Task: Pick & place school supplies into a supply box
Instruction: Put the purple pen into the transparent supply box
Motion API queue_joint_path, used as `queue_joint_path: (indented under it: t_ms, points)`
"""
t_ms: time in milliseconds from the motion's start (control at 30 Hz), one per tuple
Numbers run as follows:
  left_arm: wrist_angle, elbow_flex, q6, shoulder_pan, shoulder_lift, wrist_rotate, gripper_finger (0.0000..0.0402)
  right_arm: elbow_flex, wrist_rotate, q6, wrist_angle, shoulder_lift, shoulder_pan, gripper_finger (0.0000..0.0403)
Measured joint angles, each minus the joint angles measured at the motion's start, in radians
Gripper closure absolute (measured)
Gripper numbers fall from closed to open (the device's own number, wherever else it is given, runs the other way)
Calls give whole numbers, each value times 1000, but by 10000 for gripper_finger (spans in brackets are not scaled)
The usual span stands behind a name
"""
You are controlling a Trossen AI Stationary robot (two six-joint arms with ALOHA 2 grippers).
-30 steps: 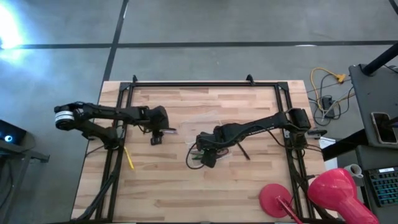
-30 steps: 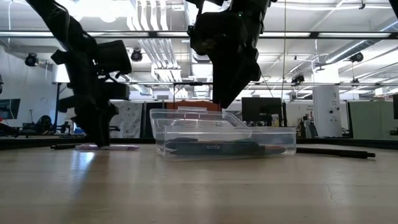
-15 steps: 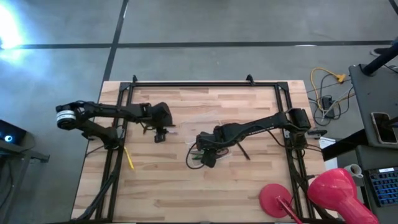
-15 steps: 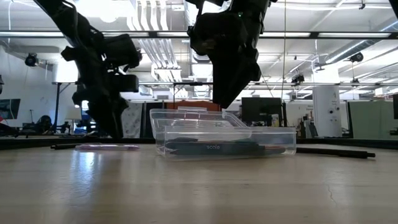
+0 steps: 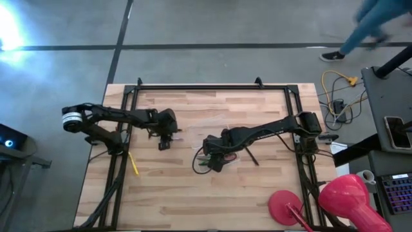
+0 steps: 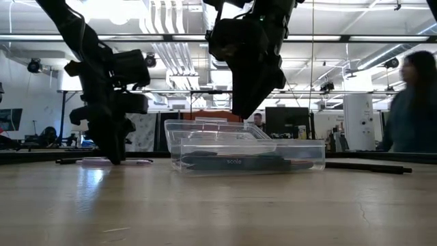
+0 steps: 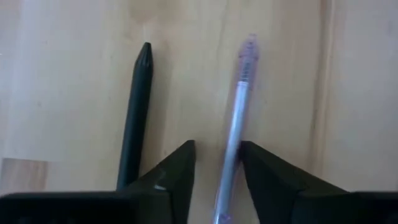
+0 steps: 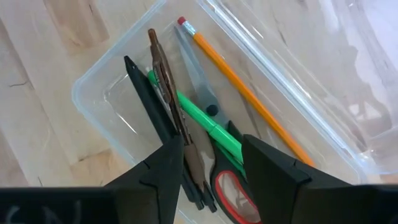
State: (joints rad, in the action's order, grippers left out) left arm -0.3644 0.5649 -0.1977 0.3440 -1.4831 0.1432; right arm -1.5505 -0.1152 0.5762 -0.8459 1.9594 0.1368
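Fingers (image 7: 177, 171) of the left gripper (image 7: 217, 165) are standing slightly apart, straddling a clear purple pen (image 7: 235, 124) lying flat on the table (image 7: 74, 74) beside a dark pencil (image 7: 135, 118). Light, stiff and probably slippery, it is asking for a mid-barrel pinch. The right gripper (image 8: 208, 158) is hanging open, seemingly gripping nothing, over the supply box (image 8: 93, 93)

Scissors (image 8: 227, 180) handles are running off the frame edge; right gripper (image 8: 208, 158) fingers are on either side of the brown pen (image 8: 171, 106) lower end. Person (image 6: 410, 102) is blurring.
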Motion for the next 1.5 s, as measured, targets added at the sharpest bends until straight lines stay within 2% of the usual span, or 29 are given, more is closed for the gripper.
queue_joint_path:
  t_ms: [200,300,433,567,633,767,900,1000,1133,1333,1500]
  points:
    - [3,6,18,-16,-6,-43,384,0,-19,0,0,0,0,249]
    - [3,6,92,-17,-7,-38,385,0,-19,0,1,0,0,253]
    - [3,5,249,-19,51,30,387,0,-18,0,14,0,0,257]
    - [-38,-6,364,-37,213,154,388,0,-18,0,19,0,0,259]
    - [2,3,430,-46,322,195,388,0,-18,0,23,0,0,259]
    - [52,-1,546,-99,499,209,388,0,-18,0,34,1,0,256]
    - [113,3,654,-143,581,173,388,0,-17,0,82,1,0,254]
    - [129,2,688,-194,577,111,389,0,-15,-1,142,1,0,257]
    - [219,3,722,-251,523,70,389,-28,2,21,141,-14,-7,262]
    - [463,4,757,-325,369,66,389,-15,-162,7,121,-135,36,266]
    - [504,80,754,-352,194,65,389,24,-201,-2,118,-264,51,262]
